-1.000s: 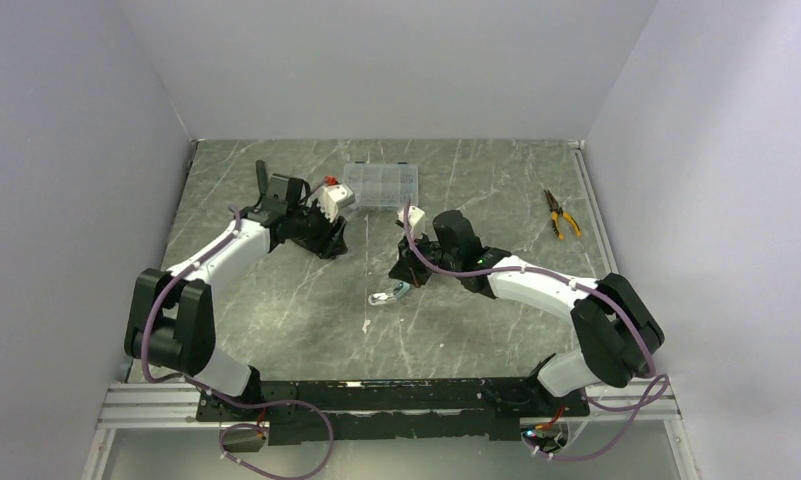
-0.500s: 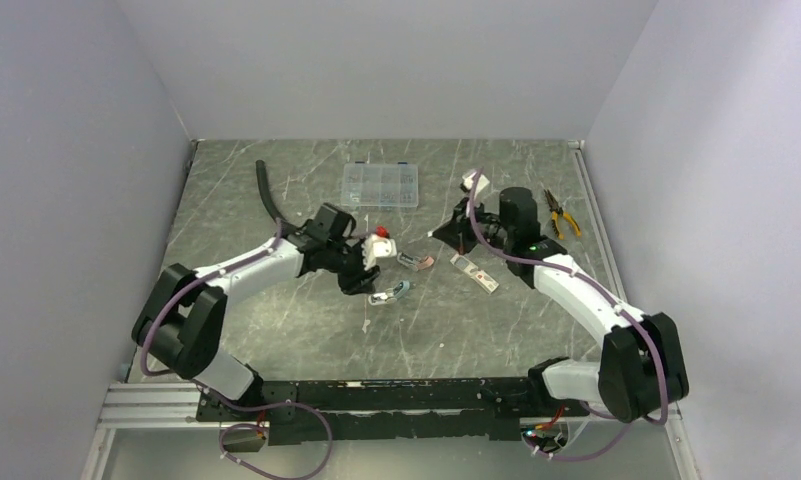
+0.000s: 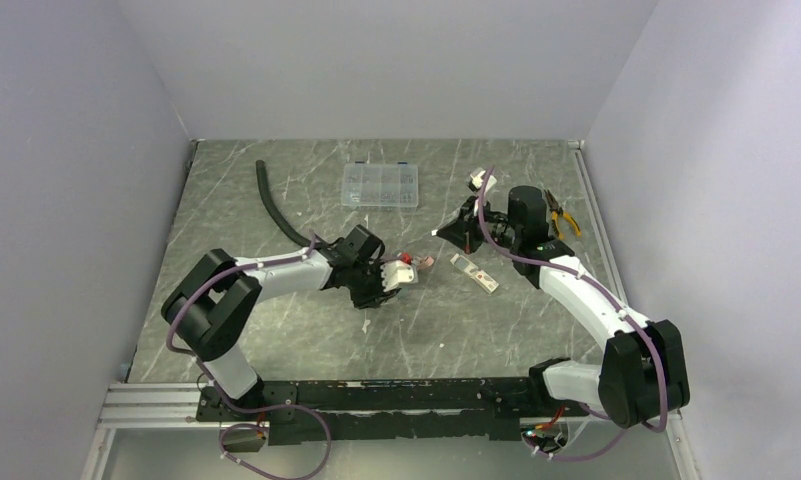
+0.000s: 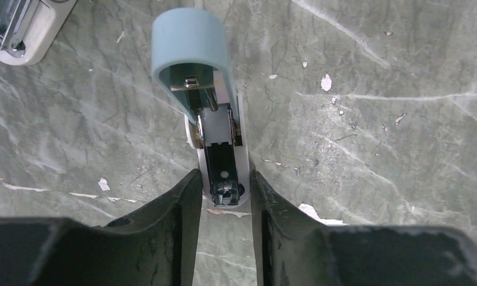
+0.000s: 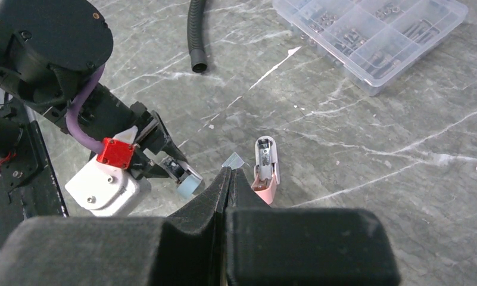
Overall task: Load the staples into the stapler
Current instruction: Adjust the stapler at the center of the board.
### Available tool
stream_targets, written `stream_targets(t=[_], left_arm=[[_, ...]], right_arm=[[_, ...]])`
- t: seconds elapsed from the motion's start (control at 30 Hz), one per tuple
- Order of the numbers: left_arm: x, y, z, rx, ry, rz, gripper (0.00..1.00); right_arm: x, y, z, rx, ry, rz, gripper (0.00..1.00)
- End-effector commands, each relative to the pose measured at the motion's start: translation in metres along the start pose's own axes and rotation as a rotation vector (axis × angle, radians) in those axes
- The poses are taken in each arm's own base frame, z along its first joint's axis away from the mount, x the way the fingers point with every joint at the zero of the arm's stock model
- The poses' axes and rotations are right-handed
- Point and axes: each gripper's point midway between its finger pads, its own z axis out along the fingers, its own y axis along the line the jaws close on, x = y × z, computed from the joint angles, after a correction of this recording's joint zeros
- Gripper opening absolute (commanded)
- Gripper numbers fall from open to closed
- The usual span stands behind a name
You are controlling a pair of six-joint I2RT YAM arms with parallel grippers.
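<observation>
- Fingers (image 4: 164, 226) on the left gripper (image 4: 225, 182) sat narrow, at the bottom middle of the left wrist view. One was on each side of the white base of the blue stapler (image 4: 215, 131). They looked right up against it, but I couldn't tell if that was a real clamp or just a touch.
- That stapler lay with its blue lid flipped back toward the top of the frame and the black magazine channel facing up.
- Over in the right wrist view, the right gripper (image 5: 228, 173) was pinched fully shut. The staples (image 5: 233, 161), a tiny silvery strip, poked out of its tips dead centre, just left of the pink stapler (image 5: 265, 170).
- My take on doing this bit well:
  - Squeeze the base only, low down, so the rail isn't bent and the lid stays clear.
  - Turn the strip so its length runs along the channel, legs down.
  - Drop it in from above and only let go once it's seated, since a strip that thin probably slips or snaps easily.
- Head count, going outward in the top view:
  - two grippers
  - one strip of staples
  - two mini staplers (blue and pink)
  - one flat white piece (image 3: 474, 273) with a reddish mark right of centre, couldn't tell what
  - one clear organizer box (image 3: 380, 205) upper middle
  - one black ribbed hose (image 3: 273, 205) upper left
  - one pair of yellow-handled pliers (image 3: 561, 213) upper right
</observation>
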Motion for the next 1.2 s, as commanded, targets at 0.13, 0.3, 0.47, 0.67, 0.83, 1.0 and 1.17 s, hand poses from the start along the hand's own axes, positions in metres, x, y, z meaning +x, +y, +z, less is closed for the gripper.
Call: stream_targets(t=[0.13,0.3,0.47,0.67,0.83,1.0,1.17], left_arm=[[-0.008,0.0,0.011,-0.058,0.062,-0.171,0.28],[-0.018,-0.011,0.019,-0.037,0.06,-0.264,0.28],[-0.03,-0.019,0.024,-0.002,0.048,-0.32,0.34],[-0.026,-0.016,0.018,-0.04,0.043,-0.29,0.51],[-0.036,-0.013,0.003,-0.062,0.003,-0.248,0.71],[-0.048,-0.012,-0.021,-0.036,-0.062,-0.201,0.76],[-0.047,0.021,-0.066,-0.019,-0.154,-0.257,0.76]], right_arm=[[-0.002,-0.003,-0.002,-0.006,-0.02,-0.027,0.0],[-0.004,-0.011,-0.007,0.021,-0.031,-0.024,0.0],[-0.004,-0.017,-0.011,0.037,-0.033,-0.056,0.0],[0.002,-0.019,-0.009,0.031,-0.018,-0.081,0.0],[0.003,-0.016,-0.008,0.003,-0.017,-0.1,0.0],[0.003,-0.007,-0.008,-0.049,-0.017,-0.135,0.0],[0.014,0.01,0.002,-0.103,0.045,-0.213,0.0]])
